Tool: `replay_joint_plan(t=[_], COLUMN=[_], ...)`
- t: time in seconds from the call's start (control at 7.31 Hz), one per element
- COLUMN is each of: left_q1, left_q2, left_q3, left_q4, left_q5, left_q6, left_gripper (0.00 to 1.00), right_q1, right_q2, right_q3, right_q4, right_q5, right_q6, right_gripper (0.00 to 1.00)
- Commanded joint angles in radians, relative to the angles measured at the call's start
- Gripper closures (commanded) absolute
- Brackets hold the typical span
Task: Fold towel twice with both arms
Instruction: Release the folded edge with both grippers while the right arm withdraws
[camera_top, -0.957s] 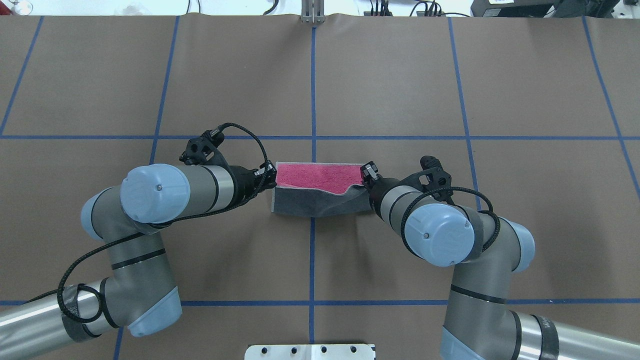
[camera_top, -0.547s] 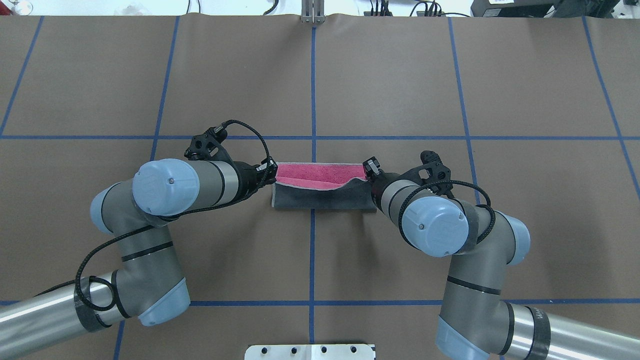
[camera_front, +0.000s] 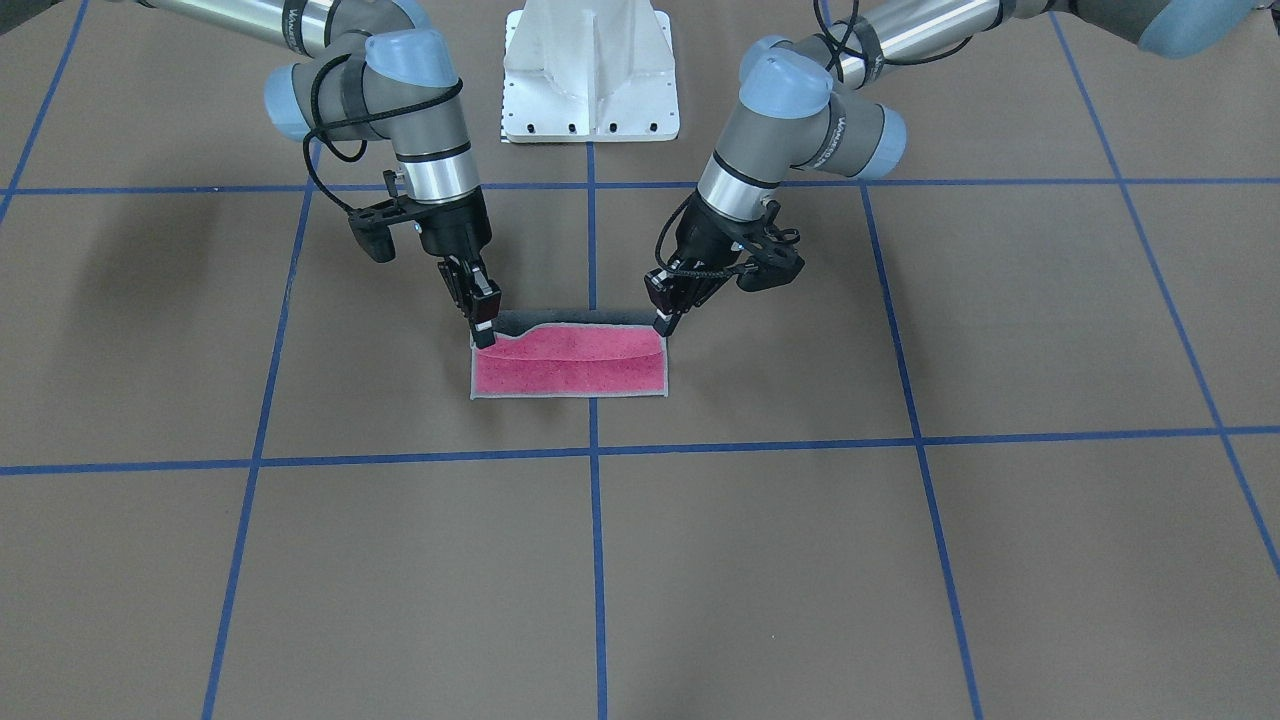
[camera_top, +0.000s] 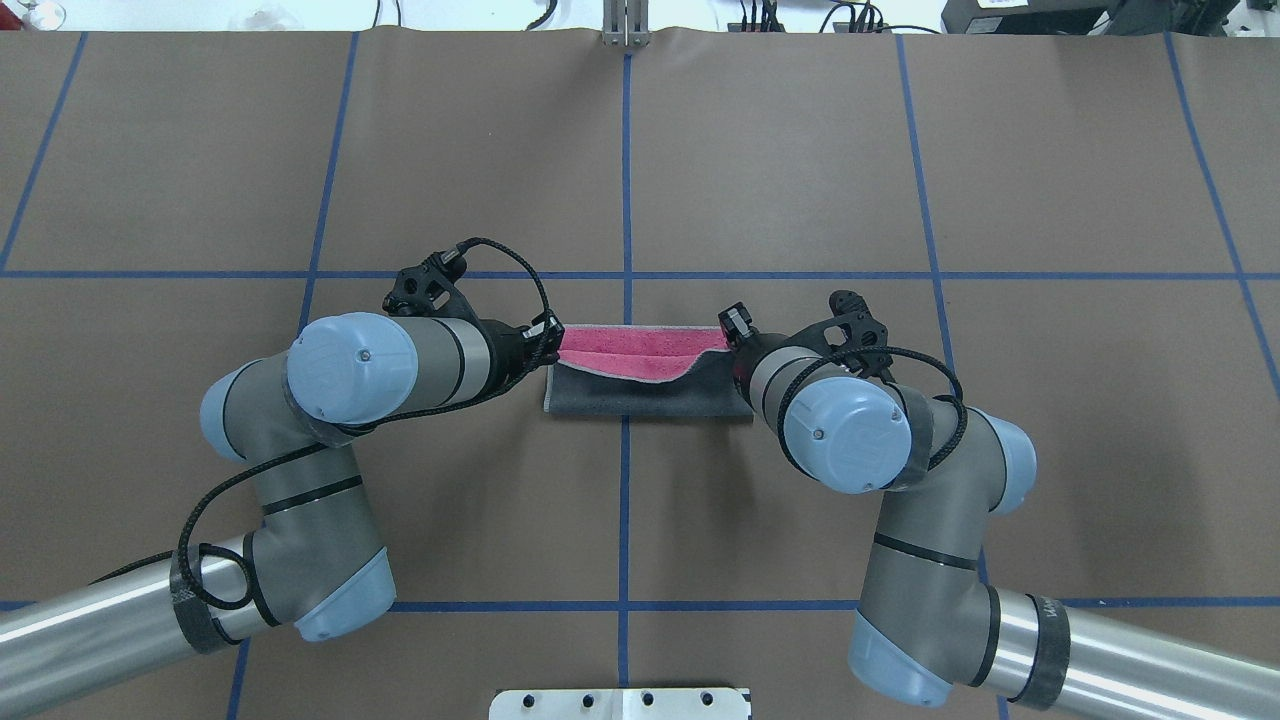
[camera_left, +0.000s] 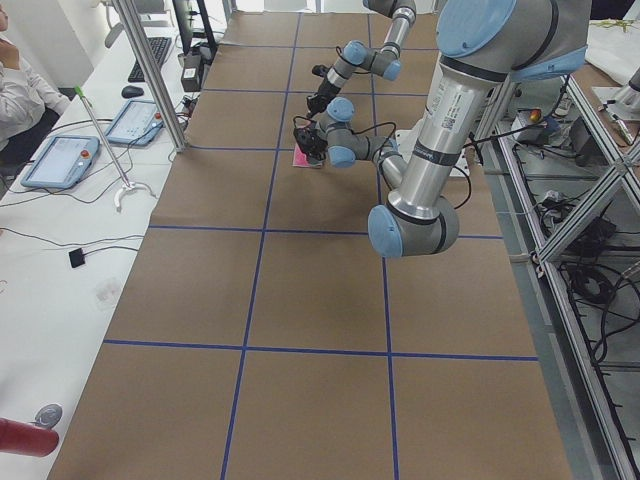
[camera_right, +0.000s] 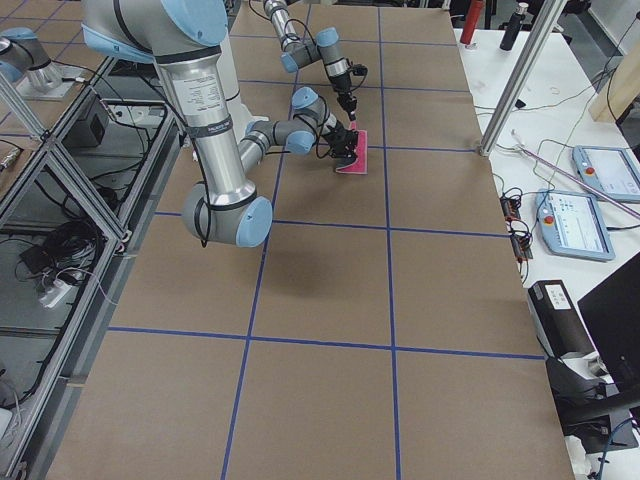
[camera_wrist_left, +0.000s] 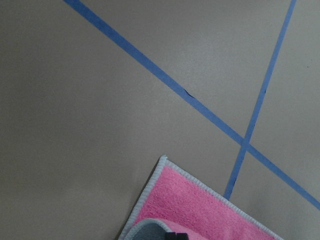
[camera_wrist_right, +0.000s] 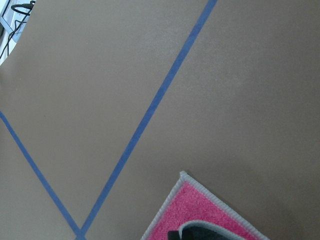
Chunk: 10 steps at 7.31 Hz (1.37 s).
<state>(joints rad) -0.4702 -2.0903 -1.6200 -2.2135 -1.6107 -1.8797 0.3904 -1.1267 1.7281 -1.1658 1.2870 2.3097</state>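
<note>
My left claw is pinched on 1 corner of the towel, and my right claw is pinched on the corner at the other end. Between the 2 claws the raised edge sags in the middle, with the dark grey face upward, folded partway over the pink face. A strip of pink shows along the far side. The towel lies on the brown table, across the centre blue tape line.
</note>
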Motion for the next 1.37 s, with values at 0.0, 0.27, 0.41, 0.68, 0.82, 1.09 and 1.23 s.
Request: replay_joint_plan(t=[0.0, 0.27, 0.41, 0.68, 0.82, 1.09, 1.23], left_q1=[-0.005, -0.014, -0.027, -0.048, -0.060, -0.077, -0.074], left_q2=[-0.001, -0.005, -0.022, -0.062, -0.068, -0.068, -0.065], left_q3=[0.008, 0.014, 0.034, 0.086, 0.088, 0.085, 0.080], left_q4=[-0.002, 0.000, 0.000, 0.001, 0.003, 0.003, 0.001], left_q5=[0.000, 0.000, 0.000, 0.000, -0.002, -0.012, -0.015], left_q6=[0.001, 0.001, 0.002, 0.023, 0.037, 0.062, 0.076], left_gripper=[1.00, 1.00, 0.75, 0.16, 0.10, 0.01, 0.00], right_q1=[0.013, 0.028, 0.033, 0.053, 0.067, 0.102, 0.138], right_q2=[0.011, 0.011, 0.016, 0.048, 0.062, 0.061, 0.058], right_q3=[-0.018, -0.019, -0.031, -0.047, -0.045, -0.039, -0.035], right_q4=[0.002, -0.001, 0.002, 0.002, 0.002, 0.002, -0.005], right_q5=[0.002, 0.003, 0.005, 0.009, 0.023, 0.078, 0.159], right_q6=[-0.001, -0.029, -0.097, -0.119, -0.144, -0.231, -0.316], right_gripper=[1.00, 0.73, 0.01, 0.00, 0.00, 0.00, 0.00])
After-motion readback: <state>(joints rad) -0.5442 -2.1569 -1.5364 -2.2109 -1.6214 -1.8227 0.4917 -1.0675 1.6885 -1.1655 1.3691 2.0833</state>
